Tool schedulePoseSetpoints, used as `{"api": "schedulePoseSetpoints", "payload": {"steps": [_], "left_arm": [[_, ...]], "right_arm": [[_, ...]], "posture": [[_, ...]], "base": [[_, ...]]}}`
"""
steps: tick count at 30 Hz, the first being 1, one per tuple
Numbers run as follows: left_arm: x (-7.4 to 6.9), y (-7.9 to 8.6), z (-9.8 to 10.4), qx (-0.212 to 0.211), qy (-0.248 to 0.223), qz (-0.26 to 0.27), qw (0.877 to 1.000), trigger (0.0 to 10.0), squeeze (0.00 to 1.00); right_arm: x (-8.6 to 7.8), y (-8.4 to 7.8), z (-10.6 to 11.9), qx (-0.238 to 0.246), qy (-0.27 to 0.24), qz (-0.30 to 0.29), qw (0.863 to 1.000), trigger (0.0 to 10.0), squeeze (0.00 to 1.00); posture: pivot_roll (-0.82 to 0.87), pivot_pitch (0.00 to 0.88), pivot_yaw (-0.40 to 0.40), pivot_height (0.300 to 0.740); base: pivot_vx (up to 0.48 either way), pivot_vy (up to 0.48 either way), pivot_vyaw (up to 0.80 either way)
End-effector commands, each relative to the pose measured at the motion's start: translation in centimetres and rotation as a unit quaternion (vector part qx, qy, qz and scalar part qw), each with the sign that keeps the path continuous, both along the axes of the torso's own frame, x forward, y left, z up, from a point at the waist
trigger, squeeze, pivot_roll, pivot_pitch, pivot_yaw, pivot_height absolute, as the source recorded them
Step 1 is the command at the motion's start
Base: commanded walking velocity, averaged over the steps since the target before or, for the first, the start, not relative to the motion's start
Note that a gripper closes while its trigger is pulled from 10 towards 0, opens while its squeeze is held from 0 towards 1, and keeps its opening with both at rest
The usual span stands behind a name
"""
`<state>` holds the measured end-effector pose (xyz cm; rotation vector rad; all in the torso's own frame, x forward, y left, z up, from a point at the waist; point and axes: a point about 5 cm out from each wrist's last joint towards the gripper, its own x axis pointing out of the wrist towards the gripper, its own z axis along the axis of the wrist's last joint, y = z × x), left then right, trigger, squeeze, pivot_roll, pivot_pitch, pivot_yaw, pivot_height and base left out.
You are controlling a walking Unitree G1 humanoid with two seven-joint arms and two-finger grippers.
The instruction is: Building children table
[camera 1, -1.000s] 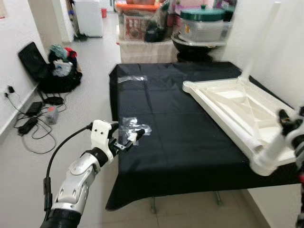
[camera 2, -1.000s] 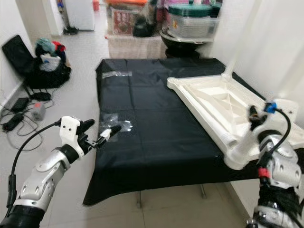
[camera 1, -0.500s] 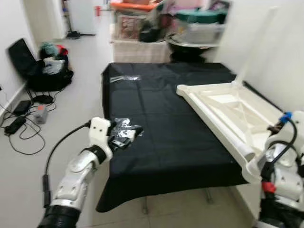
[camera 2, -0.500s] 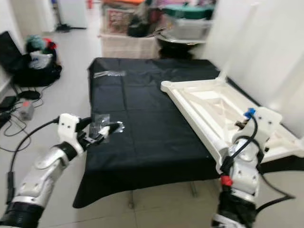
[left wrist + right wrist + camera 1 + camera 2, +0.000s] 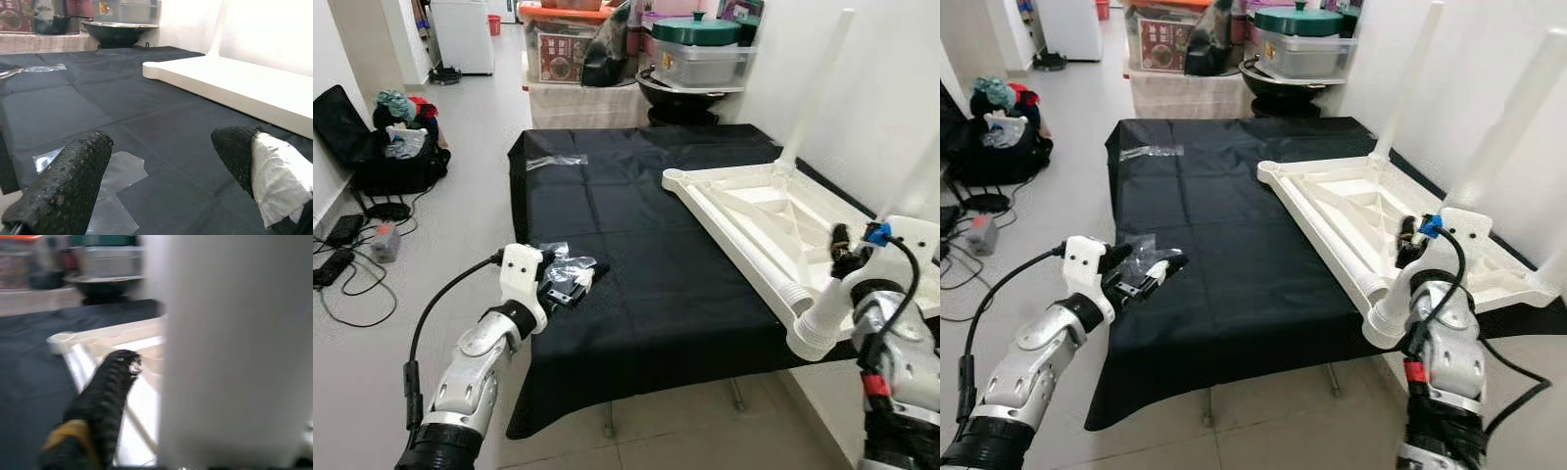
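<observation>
Children's table (image 5: 773, 220), white plastic, lies upside down on the right half of the black-covered bench (image 5: 646, 284), two legs (image 5: 1408, 78) pointing up on its far and right side. We note the right end effector (image 5: 1408, 240) at the near right corner, one black finger alongside a white leg; we cannot tell whether it is clamped. The left end effector (image 5: 570, 286) hovers at the bench's near left edge, fingers (image 5: 73, 178) apart, over strips of clear tape stuck to the cloth. Another strip of clear tape is stuck at the far left.
</observation>
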<state>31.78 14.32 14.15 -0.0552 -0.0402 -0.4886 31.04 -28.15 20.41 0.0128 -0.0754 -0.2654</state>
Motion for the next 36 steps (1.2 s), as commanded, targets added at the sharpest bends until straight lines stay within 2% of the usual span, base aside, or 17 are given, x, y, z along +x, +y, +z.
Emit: {"api": "schedulePoseSetpoints", "payload": {"steps": [1,4,5,15,16,17,18,19,21,22,23,26,28,29,30,35,36], "left_arm": [[0.0,-0.1,-0.2,0.005,0.003,-0.002,1.000,10.0,0.00],[0.1,0.3,-0.2,0.009,0.003,0.001,1.000,10.0,0.00],[0.1,0.4,-0.1,0.010,0.002,-0.002,1.000,10.0,0.00],[0.3,0.4,0.1,0.012,0.000,-0.004,1.000,10.0,0.00],[0.2,0.3,0.0,0.012,0.000,-0.003,1.000,10.0,0.00],[0.2,0.3,0.0,0.012,0.000,-0.003,1.000,10.0,0.00],[0.1,0.3,0.0,0.011,0.000,-0.002,1.000,10.0,0.00],[0.1,0.3,0.0,0.011,0.000,-0.002,1.000,10.0,0.00],[0.0,0.7,-0.1,0.014,0.002,0.003,1.000,10.0,0.00],[0.0,0.7,-0.1,0.014,0.002,0.003,1.000,10.0,0.00],[0.0,0.8,0.0,0.015,0.001,0.004,1.000,10.0,0.00],[0.0,0.8,0.0,0.015,0.001,0.004,1.000,10.0,0.00],[0.1,0.8,0.0,0.015,0.001,0.004,1.000,10.0,0.00],[0.2,0.4,-0.1,0.013,0.002,0.001,1.000,10.0,0.00],[0.1,0.1,-0.2,0.011,0.003,-0.001,1.000,10.0,0.00],[0.0,-0.1,-0.2,0.010,0.003,-0.003,1.000,10.0,0.00],[0.0,-0.1,-0.2,0.008,0.004,-0.004,1.000,10.0,0.00]], "right_arm": [[0.1,-0.2,-0.3,0.003,0.003,0.017,1.000,10.0,1.00],[0.1,-0.6,0.1,0.011,0.003,0.092,0.996,10.0,0.96],[-0.1,-0.5,0.3,0.008,0.008,0.154,0.988,10.0,0.00],[-0.1,-1.4,0.5,-0.023,0.032,0.221,0.975,10.0,0.00],[0.1,-2.3,0.3,-0.029,0.043,0.204,0.978,3.8,0.00],[0.1,-2.3,0.3,-0.029,0.043,0.204,0.978,3.8,0.00],[0.4,-3.4,0.1,-0.029,0.052,0.165,0.985,0.0,0.00],[0.4,-3.4,0.1,-0.029,0.052,0.165,0.985,0.0,0.00],[0.3,-6.4,-1.3,-0.030,0.093,-0.026,0.995,0.0,0.00],[0.3,-6.4,-1.3,-0.030,0.093,-0.026,0.995,0.0,0.00],[-0.1,-7.5,-1.9,-0.022,0.106,-0.114,0.988,0.0,0.00],[-0.1,-7.5,-1.9,-0.022,0.106,-0.114,0.988,0.0,0.00],[-0.7,-8.1,-2.4,-0.015,0.112,-0.182,0.977,0.0,0.00],[-3.0,-7.9,-4.0,0.029,0.105,-0.333,0.937,0.0,0.00],[-3.8,-6.9,-4.8,0.050,0.106,-0.377,0.919,0.0,0.00],[-4.2,-5.1,-5.3,0.070,0.106,-0.394,0.910,0.0,0.00],[-3.7,-2.5,-5.8,0.092,0.113,-0.369,0.918,0.0,0.00]], "posture": [[0.01,0.000,-0.085,0.740],[0.01,0.000,-0.083,0.740],[0.01,0.000,-0.082,0.740],[0.00,0.000,-0.085,0.740],[0.01,0.000,-0.088,0.740],[0.01,0.000,-0.088,0.740],[0.01,0.000,-0.089,0.740],[0.01,0.000,-0.089,0.740],[0.01,0.000,-0.088,0.740],[0.01,0.000,-0.088,0.740],[0.01,0.000,-0.088,0.740],[0.01,0.000,-0.088,0.740],[0.01,0.000,-0.084,0.740],[-0.01,0.000,-0.081,0.740],[-0.01,0.000,-0.081,0.740],[0.00,0.000,-0.077,0.740],[0.00,0.000,-0.077,0.740]], "base": [[0.000,0.000,0.00],[0.000,0.000,0.00],[0.000,0.000,0.00],[0.000,0.000,0.00],[0.000,0.000,0.00],[0.000,0.000,0.00],[0.000,0.000,0.00],[0.000,0.000,0.00],[0.000,0.000,0.00],[0.000,0.000,0.00],[0.000,0.000,0.00],[0.000,0.000,0.00],[0.000,0.000,0.00],[0.000,0.000,0.00],[0.000,0.000,0.00],[0.000,0.000,0.00],[0.000,0.000,0.00]]}}
